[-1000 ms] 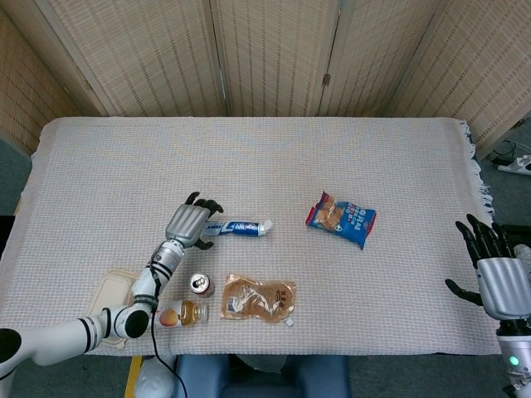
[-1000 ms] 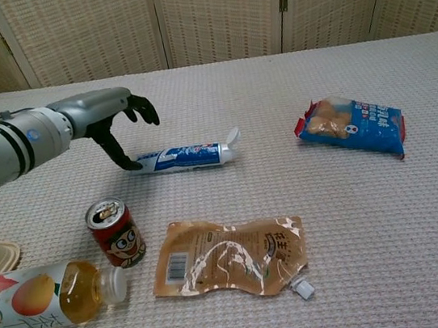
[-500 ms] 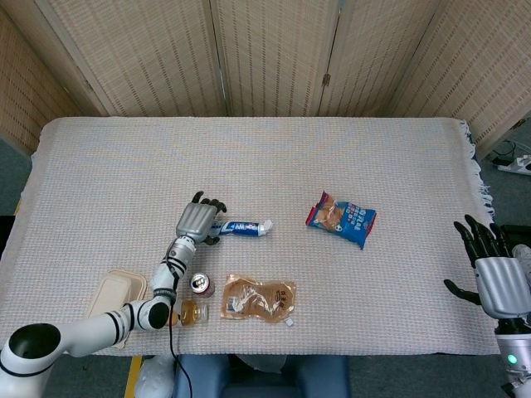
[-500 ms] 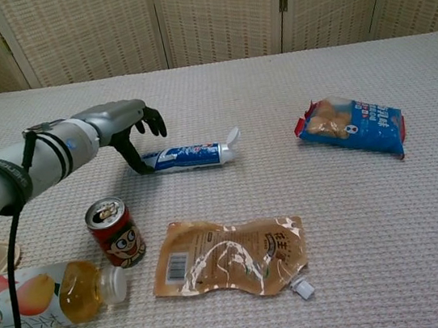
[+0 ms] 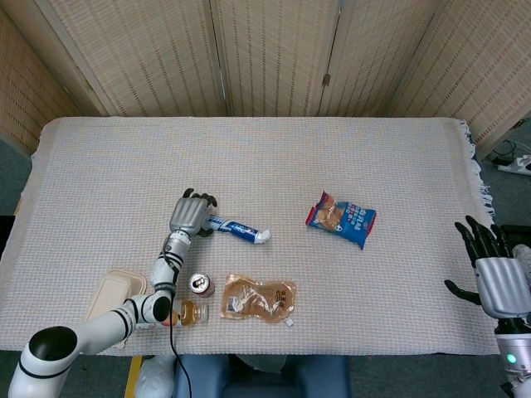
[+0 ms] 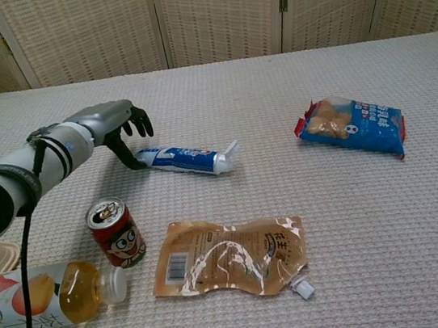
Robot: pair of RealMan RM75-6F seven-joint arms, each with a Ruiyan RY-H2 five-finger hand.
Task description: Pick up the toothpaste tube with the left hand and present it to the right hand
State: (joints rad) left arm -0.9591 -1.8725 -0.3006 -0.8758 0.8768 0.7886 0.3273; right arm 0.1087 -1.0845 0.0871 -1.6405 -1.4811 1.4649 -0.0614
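The toothpaste tube (image 5: pixel 236 230) (image 6: pixel 182 159), white and blue, lies flat and slanted on the woven cloth, cap end nearer me. My left hand (image 5: pixel 189 215) (image 6: pixel 112 126) arches over the tube's flat tail end. Its thumb touches that end from the near side while the fingers (image 6: pixel 142 127) hang apart above it, closing on nothing. My right hand (image 5: pixel 494 269) hovers past the table's right edge, fingers spread and empty; the chest view does not show it.
Near the front edge lie a red drink can (image 6: pixel 117 231), a juice bottle on its side (image 6: pixel 54 295), a brown spouted pouch (image 6: pixel 230 256) and a beige box (image 5: pixel 112 292). A blue snack bag (image 5: pixel 342 218) sits right of centre.
My left hand shifted slightly left and away. The tube turned on the cloth: its tail end swung away from me and its cap end swung nearer. The right hand stayed put.
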